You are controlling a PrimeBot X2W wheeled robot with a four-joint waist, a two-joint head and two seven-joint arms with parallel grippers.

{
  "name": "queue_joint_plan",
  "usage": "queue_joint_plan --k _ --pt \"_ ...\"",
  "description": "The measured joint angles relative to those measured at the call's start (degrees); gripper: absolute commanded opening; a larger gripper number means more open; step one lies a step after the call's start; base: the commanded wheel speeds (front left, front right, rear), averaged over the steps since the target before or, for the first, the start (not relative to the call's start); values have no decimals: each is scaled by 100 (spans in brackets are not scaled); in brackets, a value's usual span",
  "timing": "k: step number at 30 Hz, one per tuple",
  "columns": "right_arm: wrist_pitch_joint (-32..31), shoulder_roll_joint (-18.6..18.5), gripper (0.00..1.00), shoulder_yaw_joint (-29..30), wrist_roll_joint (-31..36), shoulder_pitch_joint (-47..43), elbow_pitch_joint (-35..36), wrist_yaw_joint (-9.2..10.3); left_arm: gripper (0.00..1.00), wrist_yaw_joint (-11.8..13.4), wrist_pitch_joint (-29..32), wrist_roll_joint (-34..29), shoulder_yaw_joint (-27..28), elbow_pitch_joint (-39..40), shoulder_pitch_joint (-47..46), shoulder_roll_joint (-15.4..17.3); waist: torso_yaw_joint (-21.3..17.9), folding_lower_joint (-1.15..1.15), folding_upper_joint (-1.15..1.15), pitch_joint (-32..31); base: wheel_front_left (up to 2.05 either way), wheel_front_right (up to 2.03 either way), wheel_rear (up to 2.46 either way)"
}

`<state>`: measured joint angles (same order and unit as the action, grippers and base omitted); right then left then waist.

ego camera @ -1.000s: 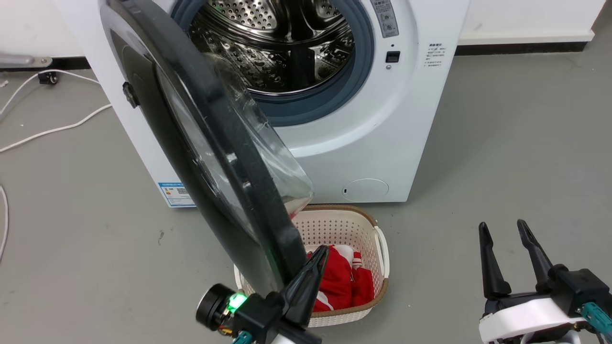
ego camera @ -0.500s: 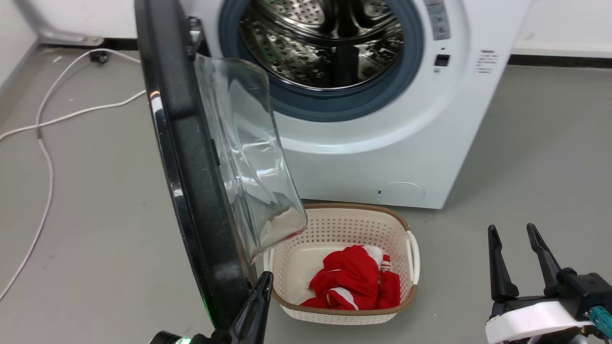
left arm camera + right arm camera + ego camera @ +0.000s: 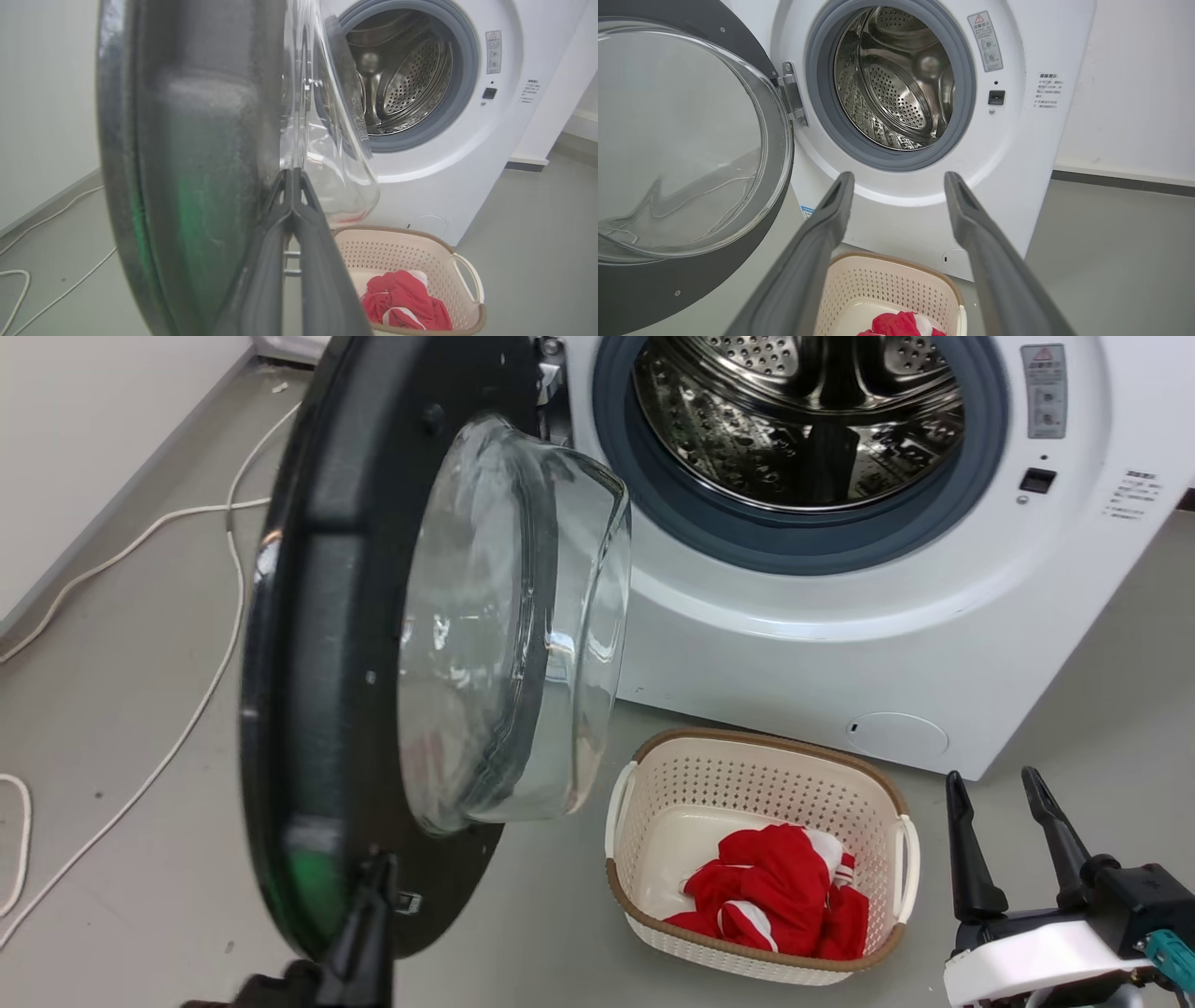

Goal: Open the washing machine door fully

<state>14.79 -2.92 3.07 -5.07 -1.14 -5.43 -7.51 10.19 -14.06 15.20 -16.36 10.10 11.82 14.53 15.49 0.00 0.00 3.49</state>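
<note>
**Door open, left hand at its rim**

The washing machine door (image 3: pixel 317 653) stands wide open, left of the washing machine (image 3: pixel 822 644). The left hand (image 3: pixel 376 882), fingers pressed together, touches the door's lower rim. The right hand (image 3: pixel 990 775) is spread and empty before the machine.

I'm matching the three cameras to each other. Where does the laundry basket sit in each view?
Head view: basket lower centre-right, on the floor in front of the machine.
Left wrist view: basket lower right corner.
Right wrist view: basket bottom centre, cut off by the edge.
Shared landmark: the steel drum above it.
</note>
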Motion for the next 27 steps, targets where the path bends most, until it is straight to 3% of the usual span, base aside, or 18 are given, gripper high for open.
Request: queue_joint_plan --k 10,21,27 --pt "-70 1 100 -3 -3 65 75 0 0 -73 -83 606 1131 -586 -470 170 35 0 0 96 0 0 0" --pt "-77 1 100 90 8 253 78 0 0 -398 -101 615 2371 -1581 -1256 424 -226 1 0 347 0 0 0" --pt "-71 1 100 110 18 322 42 0 0 -735 -102 511 2926 -2262 -1700 542 -360 1 0 400 0 0 0"
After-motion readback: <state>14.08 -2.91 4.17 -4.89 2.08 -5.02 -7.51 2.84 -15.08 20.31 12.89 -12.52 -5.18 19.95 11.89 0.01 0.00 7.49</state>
